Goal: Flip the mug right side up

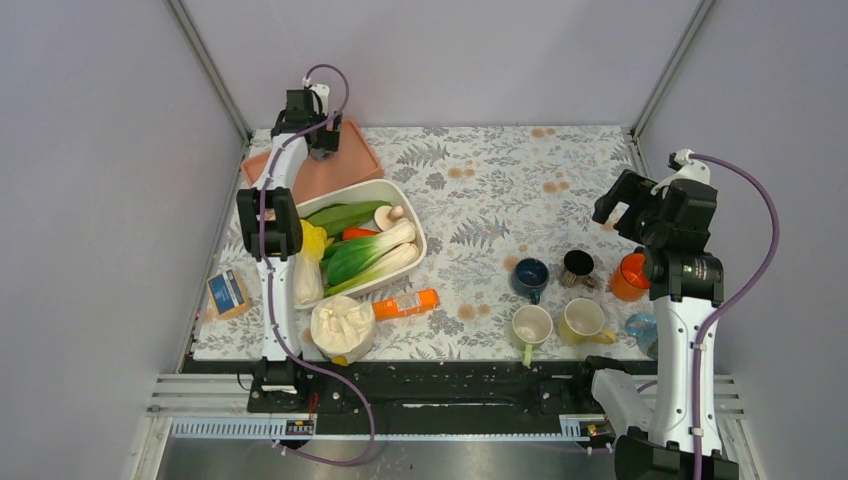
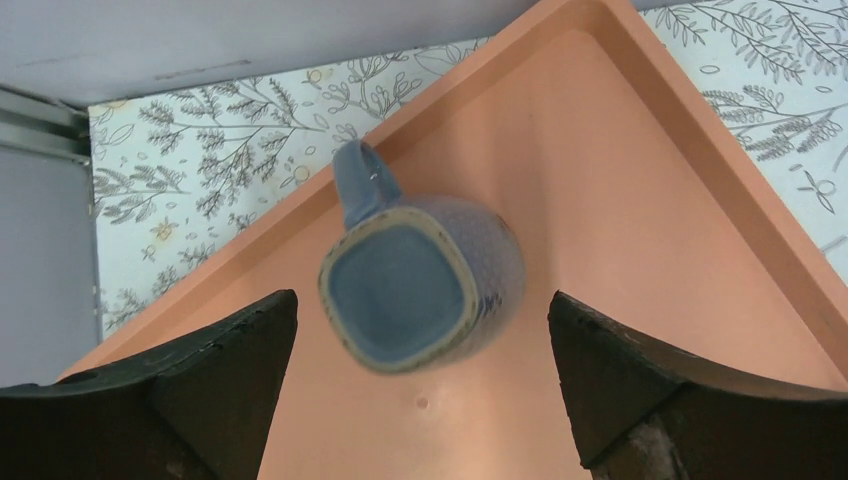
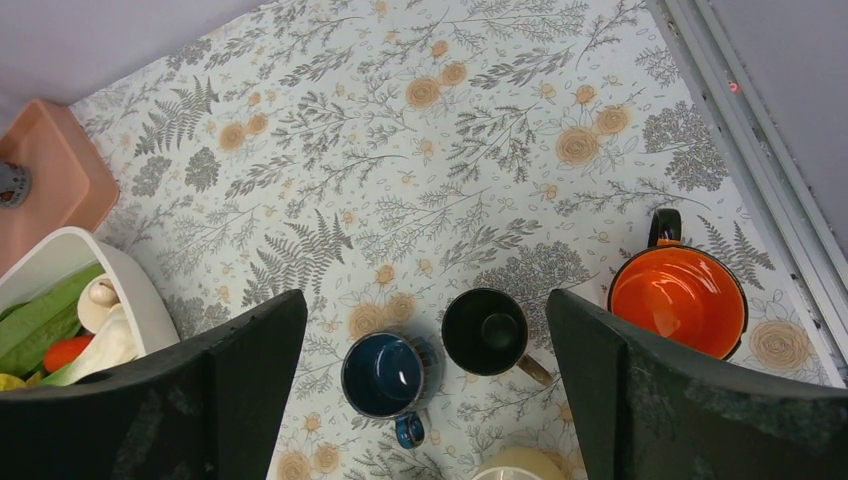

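A blue-grey mug (image 2: 425,280) stands upside down on the salmon tray (image 2: 620,230), its squarish base up and its handle pointing to the far left. My left gripper (image 2: 420,300) hangs open right above it, one finger on each side, not touching. In the top view the left gripper (image 1: 322,140) covers the mug over the tray (image 1: 335,175). The mug also shows small in the right wrist view (image 3: 10,185). My right gripper (image 3: 425,295) is open and empty, high over the table's right side (image 1: 620,205).
A white bin (image 1: 365,187) of vegetables lies next to the tray. Several upright mugs stand front right: dark blue (image 1: 529,275), black (image 1: 578,265), orange (image 1: 630,277), pale green (image 1: 531,326), yellow (image 1: 583,320). An orange packet (image 1: 407,304) and a bag (image 1: 342,328) lie near the front.
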{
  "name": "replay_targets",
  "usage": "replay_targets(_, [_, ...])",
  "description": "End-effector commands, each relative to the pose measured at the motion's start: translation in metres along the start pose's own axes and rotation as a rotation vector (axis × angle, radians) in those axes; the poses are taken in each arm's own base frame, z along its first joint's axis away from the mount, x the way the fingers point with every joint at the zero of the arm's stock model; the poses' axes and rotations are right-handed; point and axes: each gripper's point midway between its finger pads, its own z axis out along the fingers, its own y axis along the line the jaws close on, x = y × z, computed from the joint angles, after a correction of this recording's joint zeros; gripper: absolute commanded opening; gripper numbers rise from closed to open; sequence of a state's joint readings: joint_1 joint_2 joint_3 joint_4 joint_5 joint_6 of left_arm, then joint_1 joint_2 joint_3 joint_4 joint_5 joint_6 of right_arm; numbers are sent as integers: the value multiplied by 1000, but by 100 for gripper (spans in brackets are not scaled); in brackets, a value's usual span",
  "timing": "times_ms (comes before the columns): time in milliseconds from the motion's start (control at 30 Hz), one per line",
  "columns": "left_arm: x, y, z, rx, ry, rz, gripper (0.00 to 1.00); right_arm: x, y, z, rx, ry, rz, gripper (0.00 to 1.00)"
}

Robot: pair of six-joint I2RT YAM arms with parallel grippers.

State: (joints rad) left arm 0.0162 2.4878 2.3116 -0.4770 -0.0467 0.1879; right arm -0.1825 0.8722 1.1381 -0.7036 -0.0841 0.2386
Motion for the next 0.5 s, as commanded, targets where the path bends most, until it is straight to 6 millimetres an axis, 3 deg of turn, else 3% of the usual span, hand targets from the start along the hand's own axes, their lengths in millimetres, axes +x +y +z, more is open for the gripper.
replay_targets(0, [-55, 17, 4, -65, -190, 21, 99, -8, -2, 2, 24, -26, -36, 99])
replay_targets(200, [-43, 12, 18, -19, -180, 15, 83, -17, -4, -1, 46, -47, -47, 99])
replay_targets(300, [-43, 10, 18, -6, -181, 17, 69, -25, -1, -6, 40, -70, -47, 99])
replay_targets(367, [-42, 7, 17, 16, -180, 30, 50, -28, 1, -9, 34, -80, -44, 99])
replay_targets(400, [-41, 8, 16, 15, -176, 32, 32, -29, 2, -11, 30, -86, -42, 99])
replay_targets(467, [-37, 12, 10, 10, -163, 30, 7, -30, 4, -15, 22, -92, -43, 99])
